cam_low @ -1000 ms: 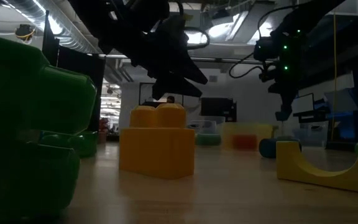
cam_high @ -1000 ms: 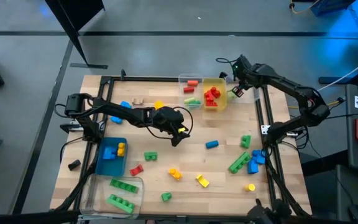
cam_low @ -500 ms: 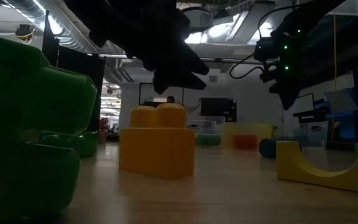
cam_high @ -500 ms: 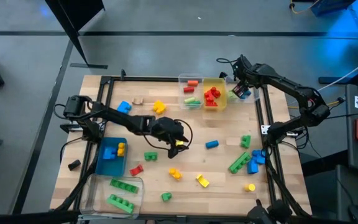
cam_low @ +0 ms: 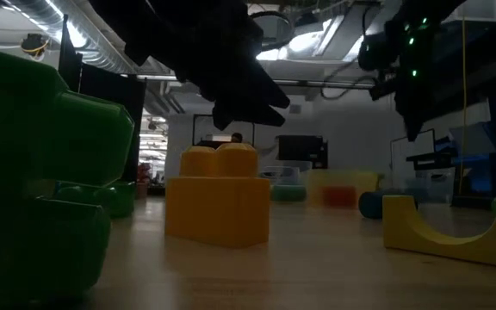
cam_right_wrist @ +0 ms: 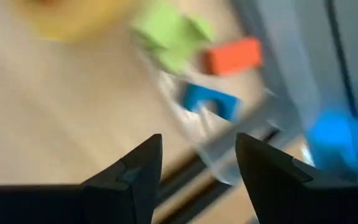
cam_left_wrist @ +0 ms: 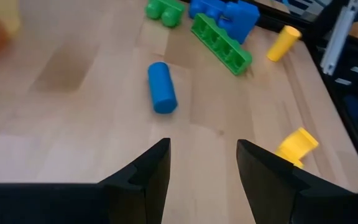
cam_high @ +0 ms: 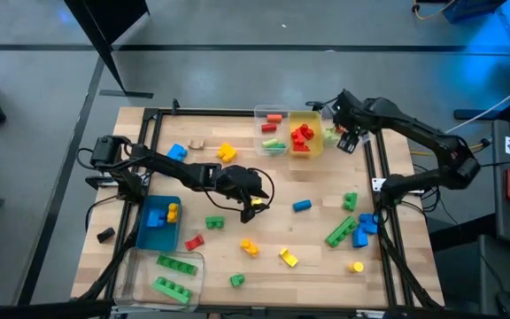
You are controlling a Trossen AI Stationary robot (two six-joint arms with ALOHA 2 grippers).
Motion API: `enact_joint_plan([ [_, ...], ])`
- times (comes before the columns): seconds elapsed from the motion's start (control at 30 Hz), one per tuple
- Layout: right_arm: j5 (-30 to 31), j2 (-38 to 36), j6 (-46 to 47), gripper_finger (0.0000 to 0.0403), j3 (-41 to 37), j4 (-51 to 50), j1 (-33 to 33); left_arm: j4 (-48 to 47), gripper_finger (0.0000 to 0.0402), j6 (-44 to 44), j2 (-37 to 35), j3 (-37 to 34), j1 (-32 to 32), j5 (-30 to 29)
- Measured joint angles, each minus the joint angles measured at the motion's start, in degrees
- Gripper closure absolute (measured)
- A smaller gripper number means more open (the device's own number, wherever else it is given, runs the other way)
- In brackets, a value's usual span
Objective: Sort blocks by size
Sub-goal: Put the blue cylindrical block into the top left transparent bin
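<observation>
Right tool (cam_high: 347,135) now empty, parted – blue block (cam_right_wrist: 211,101) seemingly dropped beyond it

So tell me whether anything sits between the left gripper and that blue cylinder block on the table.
Nothing visible does. The left gripper is open and empty, and only bare table lies between its fingers and the blue cylinder block. The green bar lies beyond it.

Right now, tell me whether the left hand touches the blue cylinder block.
Apart. The left wrist view shows bare wood between the open left hand and the blue cylinder block.
</observation>
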Motion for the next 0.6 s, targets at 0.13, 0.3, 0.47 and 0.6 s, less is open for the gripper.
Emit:
enact_joint_plan([
  [0.13, -9.96, -3.31, 0.17, 0.0198, 0.0, -0.32, 6.91, 0.01, 0.0233, -0.02, 0.0, -0.02, 1.21, -0.18],
  [0.3, -20.91, -4.36, 2.99, 0.0198, -0.12, 0.63, 16.39, 0.0, 0.0233, -0.02, 0.0, -0.02, 2.28, -0.22],
  [0.47, -20.67, -4.04, 3.08, 0.0198, -4.63, 7.97, 26.19, -0.04, 0.0233, -0.02, 0.0, 0.0, 2.97, -0.2],
  [0.6, -21.69, -4.06, 3.1, 0.0198, -9.14, 14.67, 32.88, -0.16, 0.0233, -0.09, 0.0, -0.02, 2.99, -0.2],
])
